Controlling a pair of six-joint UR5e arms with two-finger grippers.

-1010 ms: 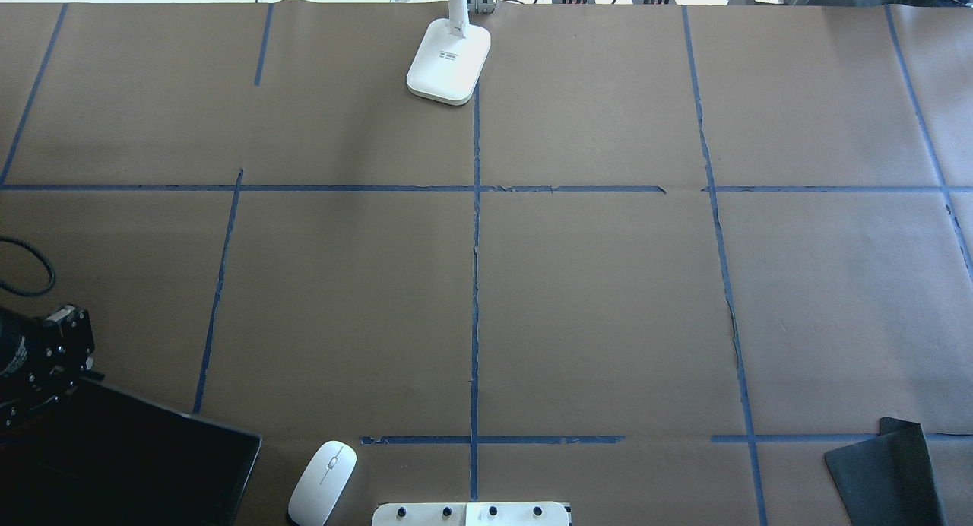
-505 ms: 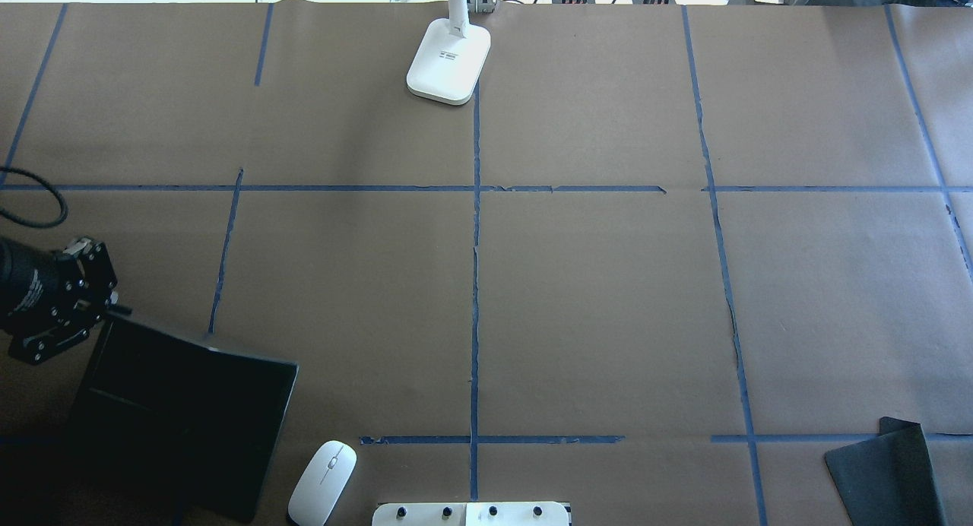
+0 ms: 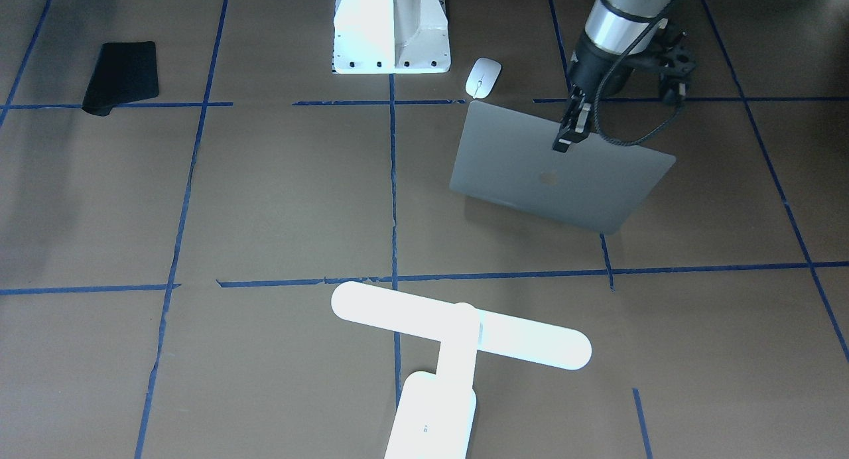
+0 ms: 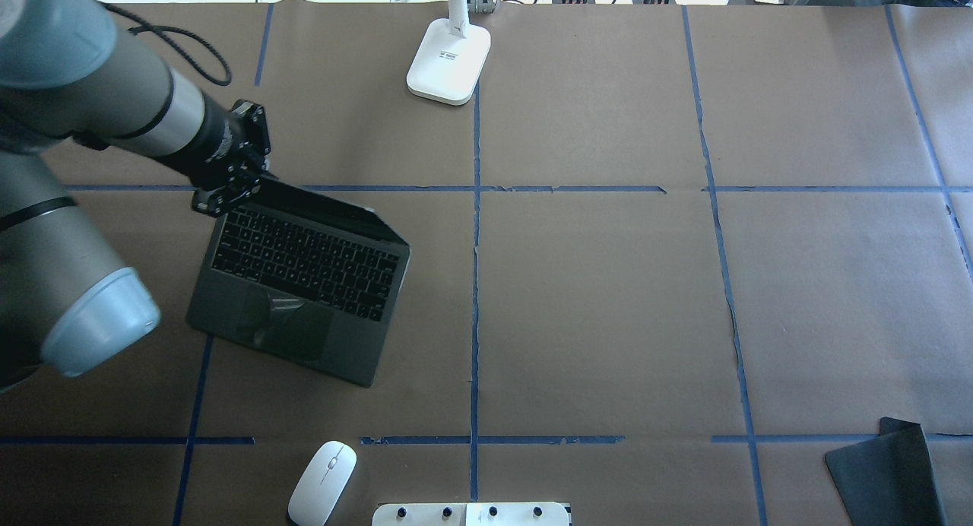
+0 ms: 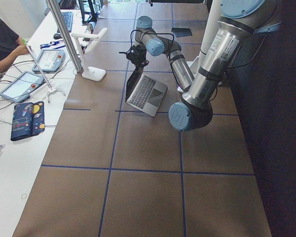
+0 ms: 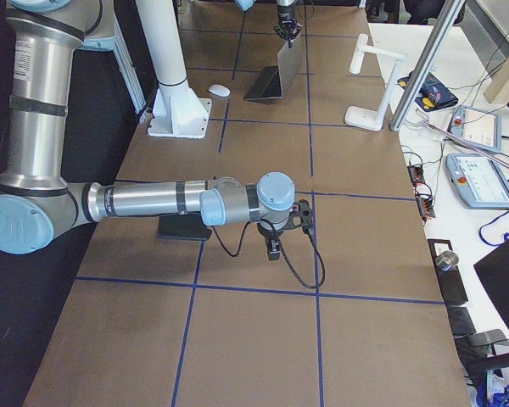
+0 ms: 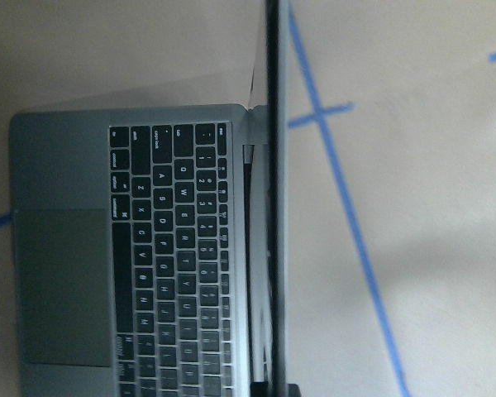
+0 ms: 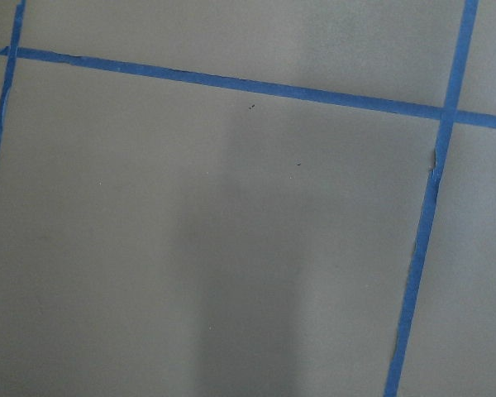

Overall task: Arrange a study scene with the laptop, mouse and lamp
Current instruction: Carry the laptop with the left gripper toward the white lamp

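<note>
You see one slim grey metal laptop [image 4: 304, 283], lid clamped by left gripper [image 3: 564, 142]; one smooth white oval mouse [image 4: 321, 483]; right gripper [image 6: 273, 251]: open and empty.

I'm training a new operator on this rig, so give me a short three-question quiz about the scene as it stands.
1. True or false: the laptop is shut flat.
2. The left gripper grips the laptop at: A its base, B its lid edge, C nowhere.
3. Which white thing lies beside the robot pedestal?
Key: 1 false, it stands open; 2 B; 3 the mouse.
</note>
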